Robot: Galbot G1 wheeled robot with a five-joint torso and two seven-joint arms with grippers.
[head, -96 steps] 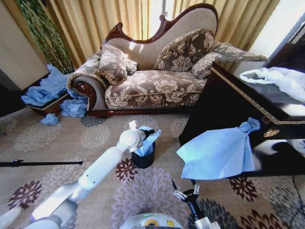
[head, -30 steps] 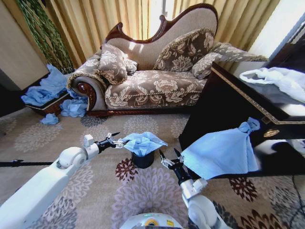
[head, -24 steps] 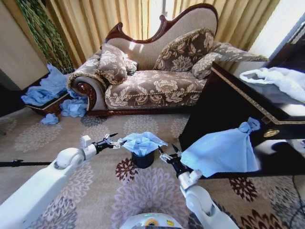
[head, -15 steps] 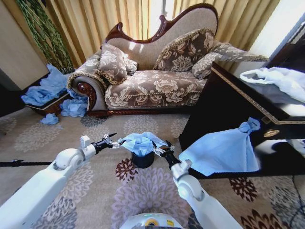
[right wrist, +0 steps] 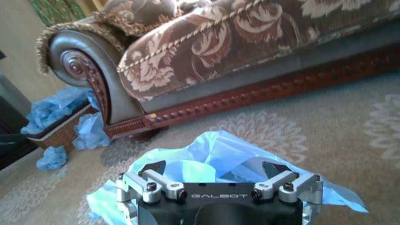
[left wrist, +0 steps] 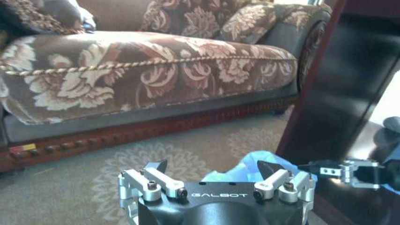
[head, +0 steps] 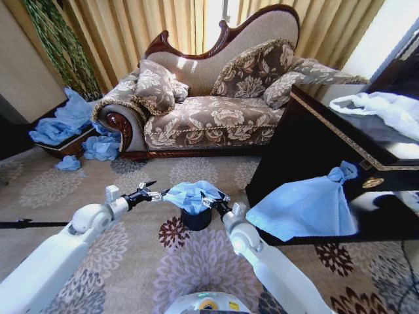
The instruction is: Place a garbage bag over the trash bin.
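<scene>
With the garbage bag point(head: 192, 194) heaped loosely over the trash bin point(head: 196, 218) on the carpet, both hands flank it, spread open and holding nothing: left hand point(head: 154, 193), right hand point(head: 211, 200). Each should probably pinch an opposite edge of film, then draw it outward and down around the rim.

Patterned carpet point(head: 131, 190), trash bin point(head: 196, 219) (black), sofa point(head: 209, 121)

A brown floral sofa point(head: 209, 111) with cushions stands on a patterned carpet point(head: 131, 190), gold curtains point(head: 163, 26) sunlit behind it. A dark cabinet point(head: 327, 144) stands right of the sofa, a basket point(head: 65, 147) left.
</scene>
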